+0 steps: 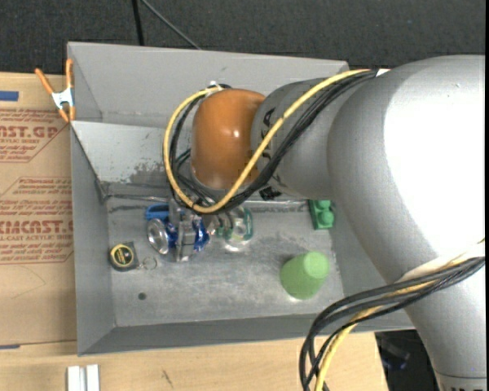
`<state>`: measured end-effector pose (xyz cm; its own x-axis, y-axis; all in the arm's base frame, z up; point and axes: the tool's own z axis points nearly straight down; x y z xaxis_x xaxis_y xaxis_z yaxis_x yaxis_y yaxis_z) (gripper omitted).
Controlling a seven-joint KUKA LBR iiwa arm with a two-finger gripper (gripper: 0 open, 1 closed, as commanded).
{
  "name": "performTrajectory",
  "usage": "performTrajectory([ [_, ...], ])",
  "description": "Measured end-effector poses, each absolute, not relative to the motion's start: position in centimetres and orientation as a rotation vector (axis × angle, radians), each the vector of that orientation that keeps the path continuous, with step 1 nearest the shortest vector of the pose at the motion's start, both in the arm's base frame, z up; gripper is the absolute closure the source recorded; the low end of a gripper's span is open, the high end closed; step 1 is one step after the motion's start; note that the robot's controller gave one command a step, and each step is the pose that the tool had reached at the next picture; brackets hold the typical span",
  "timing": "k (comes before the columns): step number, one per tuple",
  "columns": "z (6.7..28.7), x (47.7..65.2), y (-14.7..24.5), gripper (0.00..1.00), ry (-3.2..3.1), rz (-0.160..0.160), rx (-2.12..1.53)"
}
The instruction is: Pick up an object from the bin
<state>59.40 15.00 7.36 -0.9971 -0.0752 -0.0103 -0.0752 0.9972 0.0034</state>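
Sitting low with the gripper [179,241] on a blue-and-clear plastic piece [198,235] just beneath; cannot tell whether clenched or released. Likely light, stiff, slippery; best pinched across the blue part.

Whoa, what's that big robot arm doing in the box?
The big silver robot arm reaches into the grey metal bin from the right. Its gripper is down near the bin's middle, right at a small blue plastic thing beside a clear plastic piece. Whether it has grabbed anything can't be seen. A rounded green lump, a small green block and a little yellow-and-black disc lie apart from it.
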Motion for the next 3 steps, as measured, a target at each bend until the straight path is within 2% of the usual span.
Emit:
performTrajectory([
  [1, 7.4, 57.1, 16.8, 1.0, 3.09, 0.009, 0.491],
  [2, 19.0, 58.1, 19.7, 1.0, 3.105, 0.009, 0.419],
  [3, 27.0, 57.7, 16.7, 1.0, 3.134, 0.002, -0.083],
])
